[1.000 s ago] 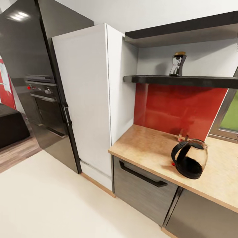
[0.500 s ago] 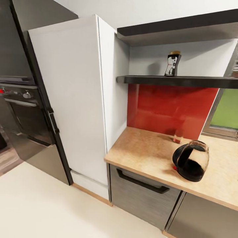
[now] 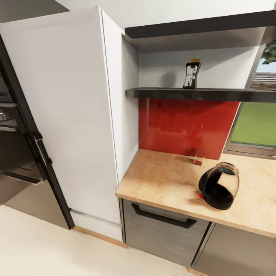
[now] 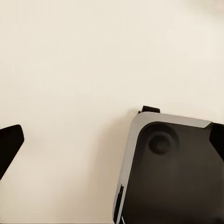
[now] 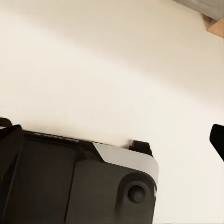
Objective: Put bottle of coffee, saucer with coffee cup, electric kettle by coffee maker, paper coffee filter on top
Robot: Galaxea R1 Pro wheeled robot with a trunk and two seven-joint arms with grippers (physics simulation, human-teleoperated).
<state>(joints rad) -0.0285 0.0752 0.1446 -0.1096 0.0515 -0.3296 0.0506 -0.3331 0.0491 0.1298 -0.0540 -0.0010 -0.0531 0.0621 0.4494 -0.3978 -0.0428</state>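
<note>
The bottle of coffee [image 3: 191, 74], dark with a yellowish-brown cap and a white label, stands on the black kitchen shelf [image 3: 199, 93]. Below it the smoky electric kettle [image 3: 218, 186] sits on the light wood-tone kitchen countertop [image 3: 161, 180], its black handle towards the left. My left gripper [image 4: 112, 140] hangs open over the pale floor, one fingertip [image 4: 9, 144] at the picture's edge. My right gripper [image 5: 112, 135] is open too, with a fingertip [image 5: 217, 139] at the edge and nothing between the fingers. The coffee maker, saucer and coffee cup are out of view.
A tall white cabinet [image 3: 65, 115] stands left of the counter, with a dark oven unit [image 3: 15, 153] beyond it. A red backsplash [image 3: 184, 126] runs behind the counter and a window [image 3: 257, 122] is at right. A grey drawer front [image 3: 161, 230] sits under the counter. My base [image 4: 172, 172] shows below the grippers.
The whole head view has shifted: the camera turned right and came closer, so the oven slid off to the left. The bottle and kettle keep their places.
</note>
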